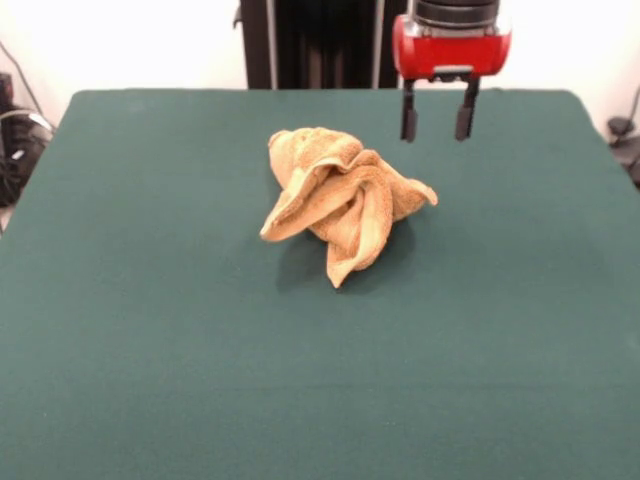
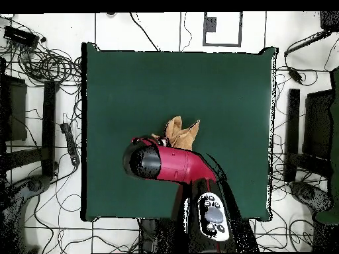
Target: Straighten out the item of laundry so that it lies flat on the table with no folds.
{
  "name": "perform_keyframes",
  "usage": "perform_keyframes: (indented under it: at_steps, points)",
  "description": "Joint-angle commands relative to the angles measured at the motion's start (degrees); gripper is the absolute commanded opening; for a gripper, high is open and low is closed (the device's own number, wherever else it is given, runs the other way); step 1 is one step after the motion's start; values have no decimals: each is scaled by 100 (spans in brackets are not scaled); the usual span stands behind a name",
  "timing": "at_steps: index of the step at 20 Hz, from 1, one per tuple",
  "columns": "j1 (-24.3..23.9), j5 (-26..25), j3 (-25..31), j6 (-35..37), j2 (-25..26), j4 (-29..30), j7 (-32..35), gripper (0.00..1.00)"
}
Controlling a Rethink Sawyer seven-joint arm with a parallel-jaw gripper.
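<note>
The orange-tan towel [image 1: 342,199] lies crumpled in a bunched heap with several folds near the middle of the dark green table [image 1: 150,330]. My gripper [image 1: 437,135] hangs open and empty above the table, behind and to the right of the towel in the front view, not touching it. In the overhead view the red arm [image 2: 169,164] covers part of the towel [image 2: 181,133]; the gripper itself is hidden under the arm there. The table [image 2: 225,86] spreads far wider than the towel.
Cables and dark equipment [image 2: 46,66] lie on the floor around the table in the overhead view. The robot's black pedestal [image 1: 310,45] stands at the table's far edge.
</note>
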Motion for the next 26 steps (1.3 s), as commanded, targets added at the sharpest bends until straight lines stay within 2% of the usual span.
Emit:
perform_keyframes:
  at_steps: [1,2,3,14,26]
  points:
    - [-41,11,126,706,-2,-32,757,100]
    - [-431,301,658,268,-209,395,821,100]
    - [-234,325,424,228,-177,386,1062,100]
    - [-186,170,430,-475,54,557,1223,100]
    - [-240,173,522,-334,60,602,1094,100]
